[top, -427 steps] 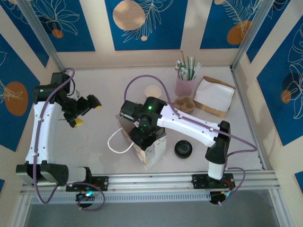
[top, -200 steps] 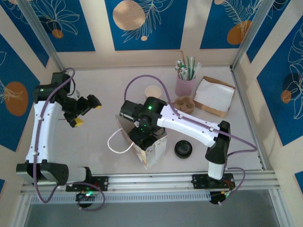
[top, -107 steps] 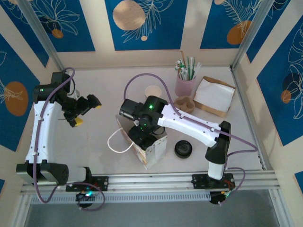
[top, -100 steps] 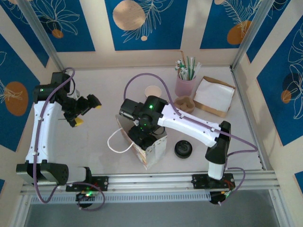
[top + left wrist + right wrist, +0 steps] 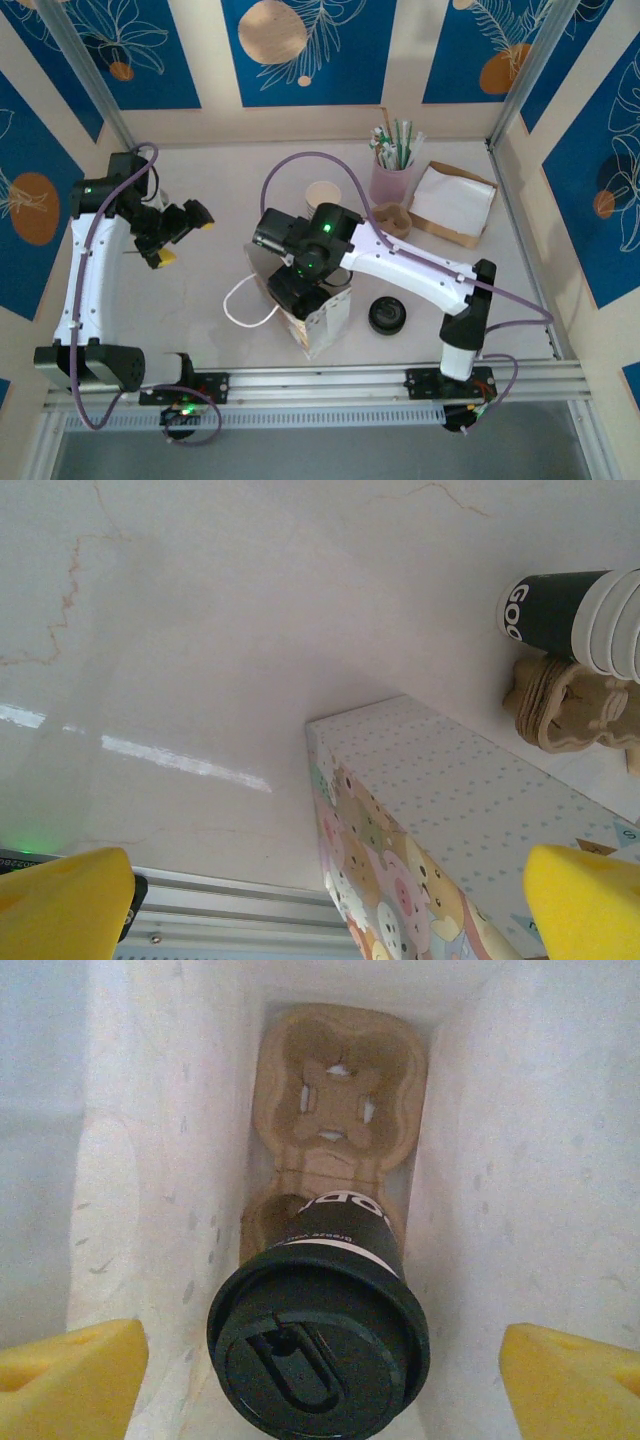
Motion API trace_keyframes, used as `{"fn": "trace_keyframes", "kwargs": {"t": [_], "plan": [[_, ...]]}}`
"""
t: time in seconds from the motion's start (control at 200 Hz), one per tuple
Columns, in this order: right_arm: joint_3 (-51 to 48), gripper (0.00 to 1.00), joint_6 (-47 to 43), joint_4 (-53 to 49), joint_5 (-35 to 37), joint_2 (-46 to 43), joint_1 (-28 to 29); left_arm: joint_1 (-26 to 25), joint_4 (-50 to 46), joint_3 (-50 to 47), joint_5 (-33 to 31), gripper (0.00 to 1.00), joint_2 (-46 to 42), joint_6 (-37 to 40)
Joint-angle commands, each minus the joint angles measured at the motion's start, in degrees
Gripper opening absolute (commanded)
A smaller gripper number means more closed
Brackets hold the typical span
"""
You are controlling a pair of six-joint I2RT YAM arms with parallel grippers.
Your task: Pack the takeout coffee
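The takeout coffee [image 5: 318, 1345], a dark cup with a round black lid, stands in one socket of a brown pulp carrier [image 5: 338, 1090] at the bottom of the white paper bag [image 5: 150, 1160]. My right gripper [image 5: 320, 1380] hangs open over the bag's mouth, with its yellow pads [image 5: 72, 1375] wide apart on either side of the lid and clear of it. From above, the right gripper [image 5: 303, 288] sits over the patterned bag [image 5: 325, 318]. My left gripper [image 5: 185, 240] stands open and empty at the left, facing the patterned bag [image 5: 420, 880].
A black disc [image 5: 387, 315] lies right of the bag; I cannot tell if a cup is under it. Behind are a stack of lidless paper cups [image 5: 323, 193], a pink cup of straws [image 5: 392, 178], a pulp carrier [image 5: 388, 220] and a brown box [image 5: 452, 205]. The bag's handle [image 5: 245, 300] loops left.
My right arm has shifted slightly right and its wrist has eased up over the bag. The bag's handle has moved a little. The left arm has not moved.
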Motion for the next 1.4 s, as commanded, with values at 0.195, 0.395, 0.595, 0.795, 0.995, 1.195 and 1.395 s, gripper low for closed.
{"fn": "trace_keyframes", "kwargs": {"t": [0.195,0.395,0.595,0.795,0.995,1.195,1.395], "plan": [[2.8,0.99,0.4,-0.5,1.1,-3.1,1.1,0.7,-1.0,2.0,0.6,1.00,-1.0,0.2],[3.8,0.99,0.8,-0.5,2.6,-4.2,1.2,0.7,-1.0,2.2,0.5,1.00,-1.3,0.1],[4.7,0.99,2.1,0.8,3.8,-6.2,1.2,0.7,-0.8,3.8,0.5,1.00,-1.1,0.1],[6.0,0.99,3.4,2.7,4.3,-7.9,1.1,0.7,0.1,5.4,0.4,1.00,-2.4,-0.8],[7.9,0.99,5.1,3.3,6.7,-9.5,1.0,0.7,4.3,5.2,2.5,1.00,-5.2,-2.4],[8.0,0.99,8.7,4.3,10.0,-13.4,-1.5,0.7,9.7,6.0,4.1,1.00,-7.0,-4.3],[2.1,0.99,12.9,7.3,10.4,-20.7,-6.9,0.8,13.4,8.5,3.9,1.00,-6.7,-4.7]]}}
